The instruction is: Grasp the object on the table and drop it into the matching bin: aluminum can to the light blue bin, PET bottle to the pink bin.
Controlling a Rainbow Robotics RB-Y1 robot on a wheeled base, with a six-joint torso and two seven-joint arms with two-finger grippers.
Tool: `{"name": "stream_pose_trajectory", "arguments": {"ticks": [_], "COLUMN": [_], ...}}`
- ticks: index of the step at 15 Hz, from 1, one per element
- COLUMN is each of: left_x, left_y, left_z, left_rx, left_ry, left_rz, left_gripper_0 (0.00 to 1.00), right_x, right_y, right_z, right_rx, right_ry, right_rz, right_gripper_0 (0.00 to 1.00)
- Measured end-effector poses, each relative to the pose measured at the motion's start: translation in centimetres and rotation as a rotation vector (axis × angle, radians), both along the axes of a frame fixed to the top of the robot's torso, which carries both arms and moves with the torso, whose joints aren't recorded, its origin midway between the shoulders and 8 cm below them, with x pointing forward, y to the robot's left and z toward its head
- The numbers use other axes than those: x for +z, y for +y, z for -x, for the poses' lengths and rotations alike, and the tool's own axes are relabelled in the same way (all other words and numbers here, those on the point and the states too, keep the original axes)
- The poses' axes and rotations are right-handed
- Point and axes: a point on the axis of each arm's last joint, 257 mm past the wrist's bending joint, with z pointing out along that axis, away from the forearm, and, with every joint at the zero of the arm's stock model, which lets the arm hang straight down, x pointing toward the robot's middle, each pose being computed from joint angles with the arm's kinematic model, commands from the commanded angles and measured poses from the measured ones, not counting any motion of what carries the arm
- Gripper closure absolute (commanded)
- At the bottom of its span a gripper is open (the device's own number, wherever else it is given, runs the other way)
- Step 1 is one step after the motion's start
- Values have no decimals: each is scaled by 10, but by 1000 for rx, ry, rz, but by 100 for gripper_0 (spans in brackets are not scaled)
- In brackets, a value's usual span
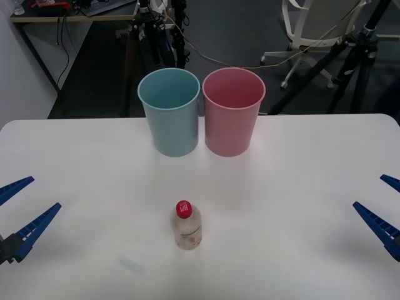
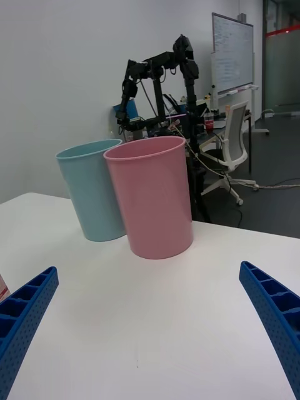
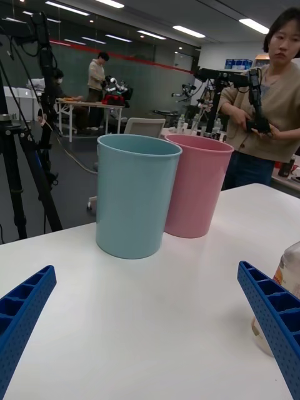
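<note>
The bottle (image 1: pixel 186 225) stood upright on the table (image 1: pixel 300 187), low in the middle of the front view, with its red cap on top. Its long axis ran straight up and down. The blue bin (image 1: pixel 170 111) and the pink bin (image 1: pixel 232 111) stood side by side in the upper middle, well apart from the bottle.

The left gripper (image 1: pixel 20 209) sat at the lower left edge of the front view, spread wide and holding nothing. The right gripper (image 1: pixel 383 206) sat at the lower right edge, also spread wide and empty. The bottle lay between them, almost in the middle, and both were well apart from it.

In the left wrist view the bottle (image 3: pixel 284 294) peeked out behind one blue finger (image 3: pixel 275 325). Neither arm looked clearly nearer. Either one would need to reach inward to the bottle. A plastic bottle belongs in the pink bin.
</note>
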Motion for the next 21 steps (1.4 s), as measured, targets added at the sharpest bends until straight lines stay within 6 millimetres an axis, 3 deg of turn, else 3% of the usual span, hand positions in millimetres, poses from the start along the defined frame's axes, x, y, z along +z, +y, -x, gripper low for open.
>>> {"name": "stream_pose_trajectory", "arguments": {"ticks": [5, 9, 15, 19, 21], "left_x": [0, 0, 0, 0, 0], "left_y": [0, 0, 0, 0, 0], "left_z": [0, 0, 0, 0, 0], "left_rx": [0, 0, 0, 0, 0], "left_ry": [0, 0, 0, 0, 0], "left_rz": [0, 0, 0, 0, 0], "left_gripper_0": [0, 0, 0, 0, 0], "right_x": [7, 1, -7, -19, -25], "right_y": [11, 14, 33, 57, 56], "right_z": [-3, 6, 33, 58, 64], "right_rx": [33, 49, 126, 240, 259], "right_ry": [-29, -27, -147, -207, -221], "right_rz": [-8, 8, 154, 231, 252], "right_gripper_0": [0, 0, 0, 0, 0]}}
